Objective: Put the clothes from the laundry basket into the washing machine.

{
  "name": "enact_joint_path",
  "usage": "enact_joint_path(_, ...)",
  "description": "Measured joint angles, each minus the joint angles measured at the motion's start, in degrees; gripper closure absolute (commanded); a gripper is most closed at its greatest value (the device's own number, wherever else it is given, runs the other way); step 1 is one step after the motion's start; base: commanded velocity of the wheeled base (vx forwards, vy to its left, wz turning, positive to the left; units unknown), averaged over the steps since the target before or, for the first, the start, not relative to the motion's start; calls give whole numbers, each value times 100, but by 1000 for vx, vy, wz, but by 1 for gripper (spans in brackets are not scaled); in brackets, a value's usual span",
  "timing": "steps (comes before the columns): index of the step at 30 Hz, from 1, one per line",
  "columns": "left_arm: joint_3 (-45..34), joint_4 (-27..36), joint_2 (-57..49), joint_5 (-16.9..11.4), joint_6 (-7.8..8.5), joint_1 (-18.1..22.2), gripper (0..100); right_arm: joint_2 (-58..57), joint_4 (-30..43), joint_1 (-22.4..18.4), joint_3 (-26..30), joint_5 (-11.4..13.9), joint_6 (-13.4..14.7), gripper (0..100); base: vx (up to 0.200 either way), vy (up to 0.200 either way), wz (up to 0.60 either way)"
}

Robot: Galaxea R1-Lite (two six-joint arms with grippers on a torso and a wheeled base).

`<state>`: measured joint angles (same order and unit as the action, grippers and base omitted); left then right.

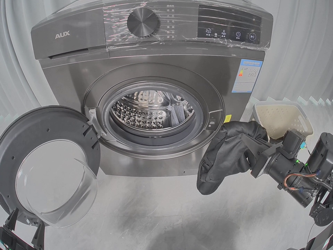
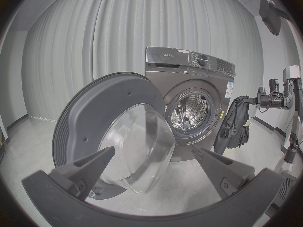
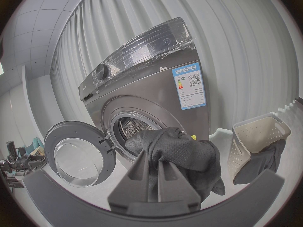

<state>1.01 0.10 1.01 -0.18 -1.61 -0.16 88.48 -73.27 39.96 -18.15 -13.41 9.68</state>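
Observation:
A grey washing machine [image 1: 149, 70] stands ahead with its round door [image 1: 45, 164] swung wide to the left and its steel drum [image 1: 152, 111] bare. My right gripper [image 1: 256, 146] is shut on a black garment [image 1: 225, 157], which hangs above the floor right of the drum opening. In the right wrist view the fingers [image 3: 164, 183] pinch the garment [image 3: 180, 152] near its top. The cream laundry basket [image 1: 281, 117] sits on the floor beside the machine, and another dark cloth [image 3: 262, 163] drapes over its side. My left gripper [image 2: 154, 164] is open, low by the door [image 2: 107, 123].
White pleated curtains run behind the machine. The grey floor [image 1: 156, 209] in front of the machine is bare. The open door's clear bowl [image 1: 55, 184] juts toward me at the lower left, close to my left gripper [image 1: 27, 223].

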Motion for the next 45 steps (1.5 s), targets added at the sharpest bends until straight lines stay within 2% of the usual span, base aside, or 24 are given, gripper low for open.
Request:
enact_joint_path(4,0,-2,0,0,17,0,0,2,0,6,22,39,0,100,0,0,0)
enact_joint_path(13,0,0,0,-9,2,0,0,46,-2,74,27,50,0,100,0,200,0)
enact_joint_path(22,0,6,0,-6,161,0,0,129,0,85,143,52,-16,100,0,0,0)
enact_joint_path(28,0,6,0,-6,163,6,0,295,-13,295,-80,-7,-5,100,0,0,0)
enact_joint_path(31,0,4,0,-15,172,6,0,438,-24,472,-255,-66,85,100,0,0,0)
enact_joint_path(34,0,4,0,-48,226,6,0,601,-55,574,-401,-150,118,100,0,0,0)
enact_joint_path(37,0,-63,0,-176,284,13,0,783,-272,658,-555,-211,124,100,0,0,0)
enact_joint_path(41,236,-228,0,-449,132,13,0,973,-371,714,-699,-197,124,100,0,0,0)
enact_joint_path(45,780,-255,77,-939,28,0,0,1176,-499,791,-880,-172,129,100,0,0,0)
